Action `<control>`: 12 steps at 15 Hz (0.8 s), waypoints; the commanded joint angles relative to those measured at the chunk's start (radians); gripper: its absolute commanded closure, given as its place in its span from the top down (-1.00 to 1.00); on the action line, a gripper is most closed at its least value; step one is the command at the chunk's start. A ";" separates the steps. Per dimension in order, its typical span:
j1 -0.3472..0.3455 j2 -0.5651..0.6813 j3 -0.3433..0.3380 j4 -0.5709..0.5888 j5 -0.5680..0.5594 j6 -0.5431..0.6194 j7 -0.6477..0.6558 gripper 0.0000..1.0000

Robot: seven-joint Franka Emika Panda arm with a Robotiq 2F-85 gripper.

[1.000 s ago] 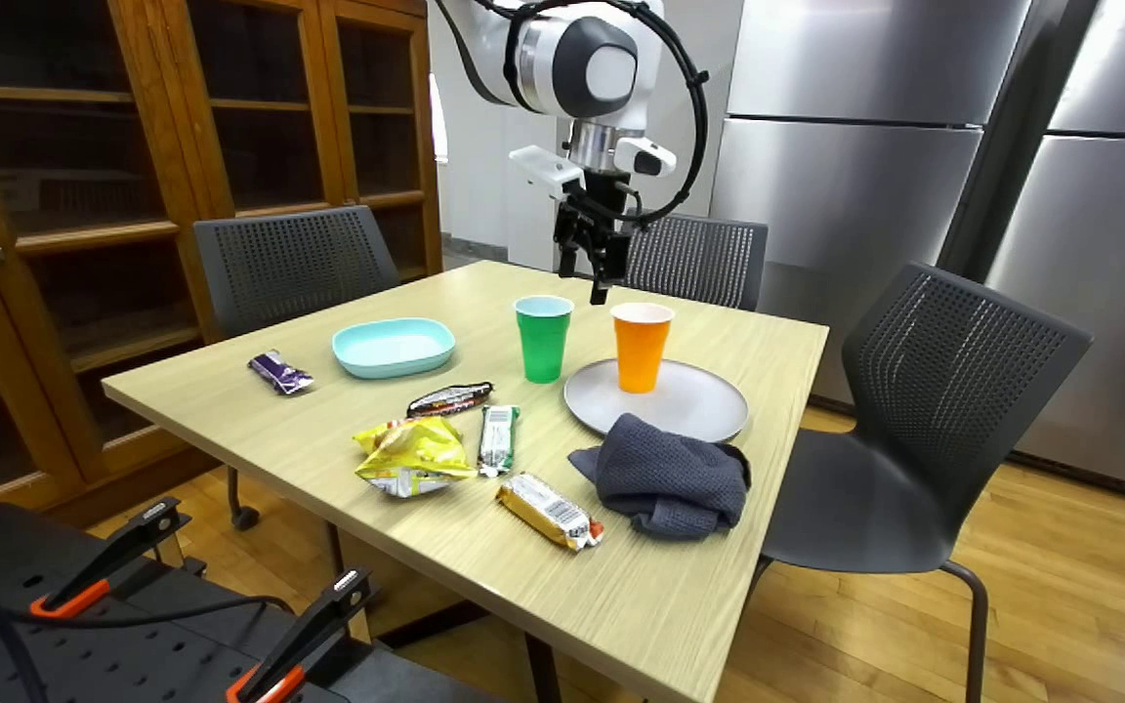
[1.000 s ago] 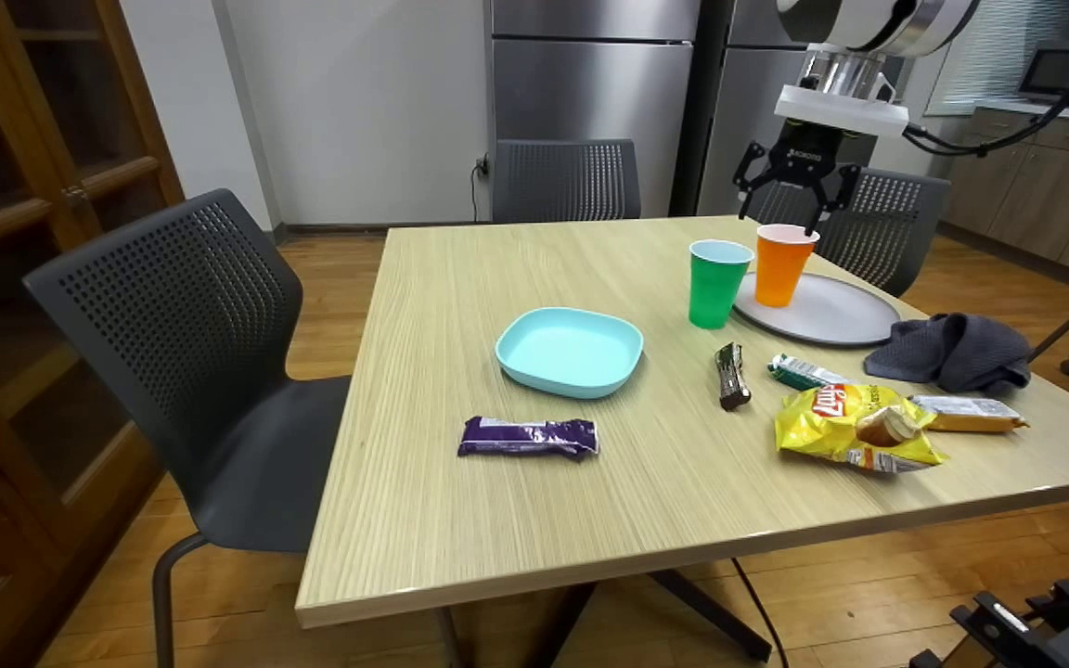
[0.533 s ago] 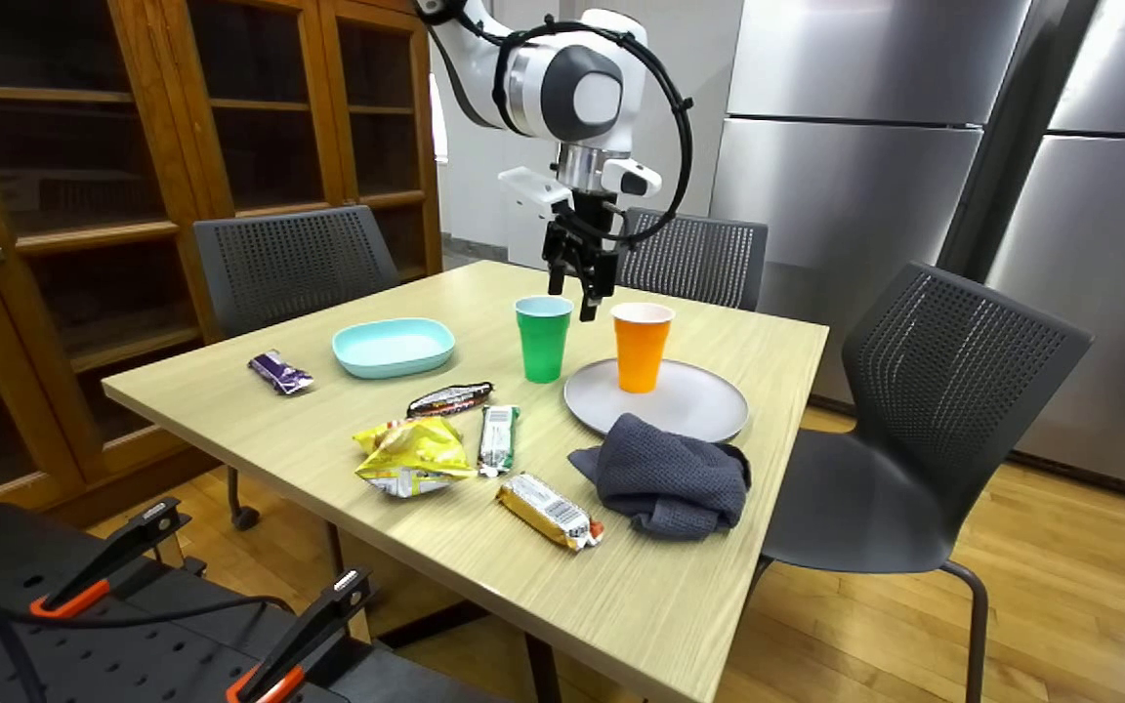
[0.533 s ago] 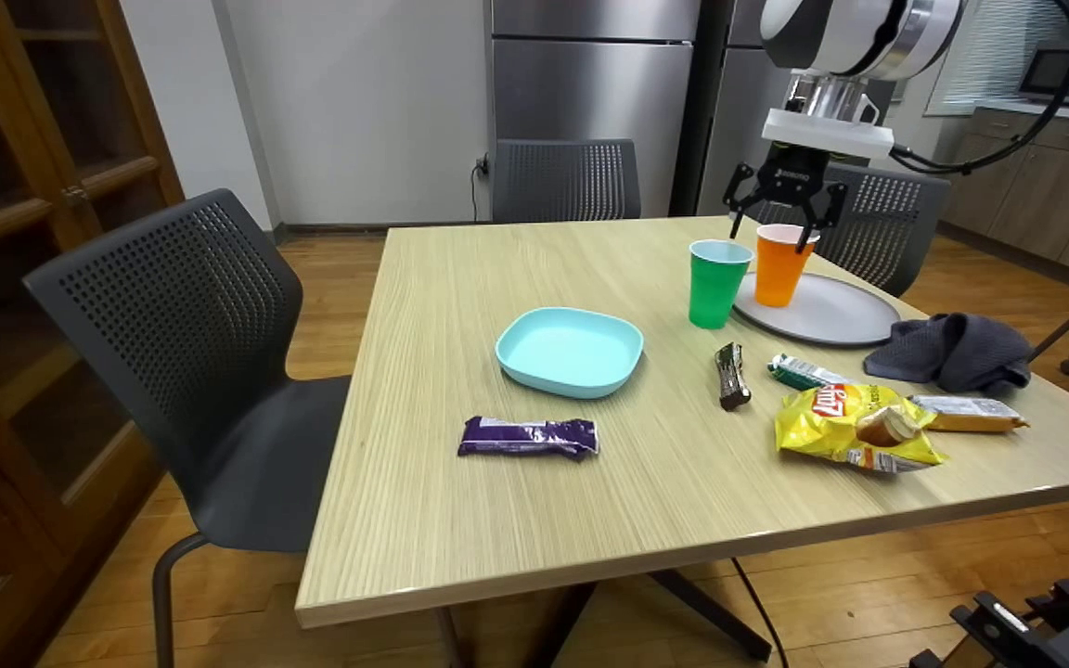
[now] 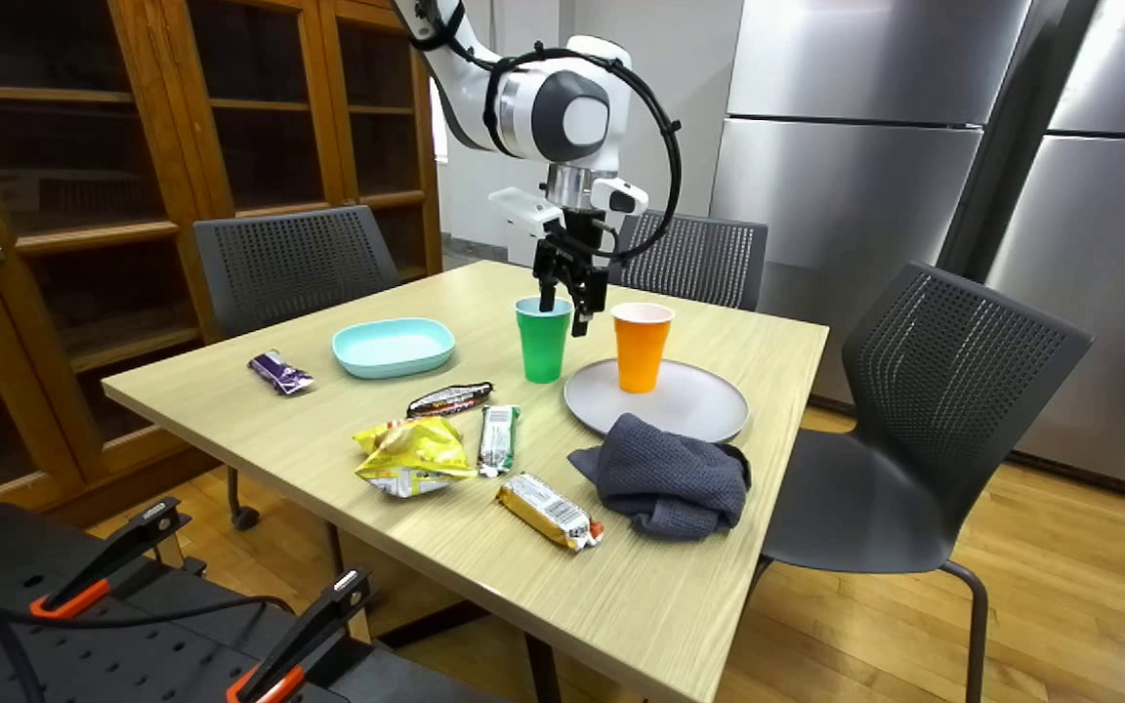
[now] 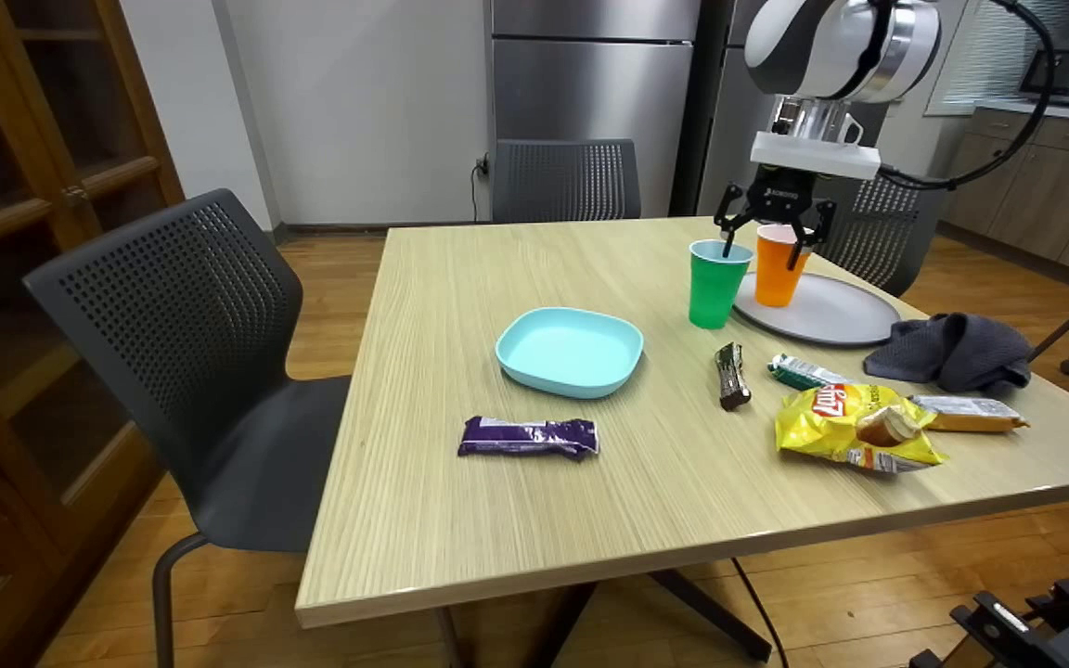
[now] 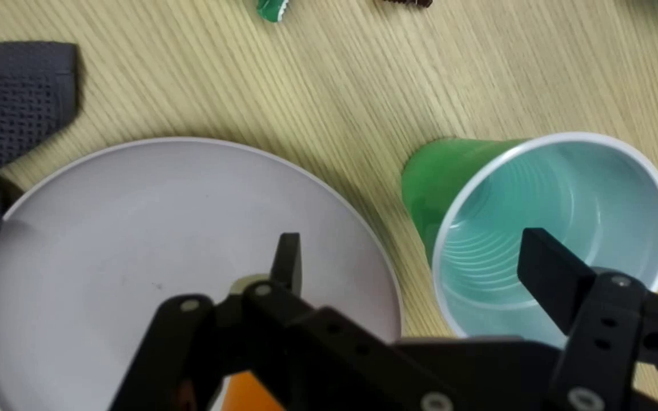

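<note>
Exterior view, pale wood-grained table (image 5: 357,400), gripper (image 5: 563,317) spread wide near green cup (image 5: 543,351), steel refrigerators (image 5: 846,205), wooden cabinet (image 5: 196,176), plank floor (image 5: 1070,566)

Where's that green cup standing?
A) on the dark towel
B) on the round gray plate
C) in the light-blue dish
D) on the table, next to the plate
D: the green cup stands upright on the table in both exterior views, and the wrist view shows a strip of table between it and the gray plate.
</note>
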 commanded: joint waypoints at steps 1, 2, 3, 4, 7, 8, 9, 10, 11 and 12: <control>0.005 0.003 0.003 0.004 -0.024 0.017 0.014 0.35; 0.005 0.004 0.003 0.004 -0.024 0.019 0.014 0.16; 0.005 0.004 0.004 0.004 -0.023 0.021 0.014 0.02; 0.004 0.005 0.005 0.004 -0.020 0.023 0.012 -0.16; 0.001 0.005 0.009 0.002 -0.015 0.031 0.008 -0.60; -0.001 0.004 0.011 0.001 -0.010 0.035 0.009 -0.78; -0.003 0.003 0.013 0.001 -0.007 0.036 0.008 -0.91; -0.003 0.004 0.014 0.001 -0.005 0.038 0.008 -1.00; -0.004 0.004 0.015 0.002 -0.004 0.039 0.009 -1.00; -0.005 0.005 0.016 0.002 -0.002 0.042 0.008 -1.00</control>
